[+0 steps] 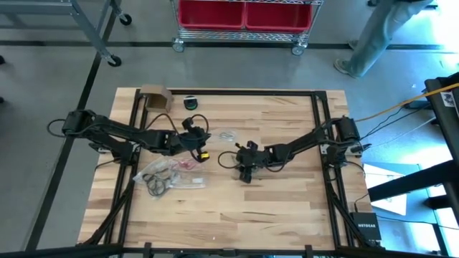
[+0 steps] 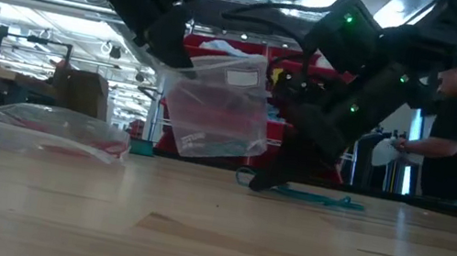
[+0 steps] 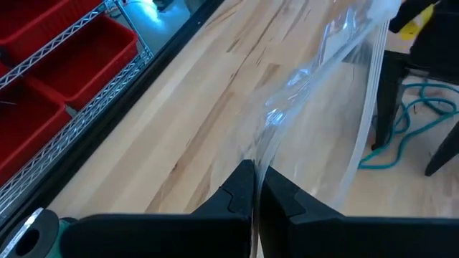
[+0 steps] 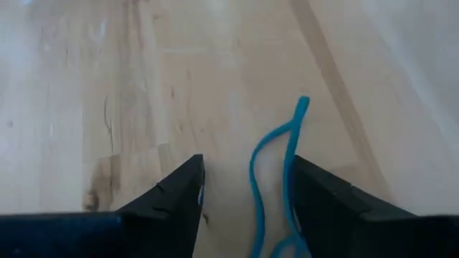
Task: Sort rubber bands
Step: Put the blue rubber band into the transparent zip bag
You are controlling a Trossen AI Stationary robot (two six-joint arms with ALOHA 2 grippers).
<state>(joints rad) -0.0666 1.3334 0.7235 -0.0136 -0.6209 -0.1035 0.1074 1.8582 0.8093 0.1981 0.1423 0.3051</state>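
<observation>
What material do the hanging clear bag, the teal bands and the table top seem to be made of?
Clear bag, pinched by the shut left gripper: thin soft plastic, glossy; it is see-through, creases and reflects light.
Teal bands, between the open fingers of the right gripper: likely rubber, matte; thin, limp, curling loops.
Table top: wood, probably butcher-block; jointed strips with visible grain, smooth light finish.

You see a smooth, pale wood table (image 1: 272, 208), a glossy clear plastic bag (image 2: 218, 108), and matt teal rubber bands (image 4: 276, 179).
</observation>
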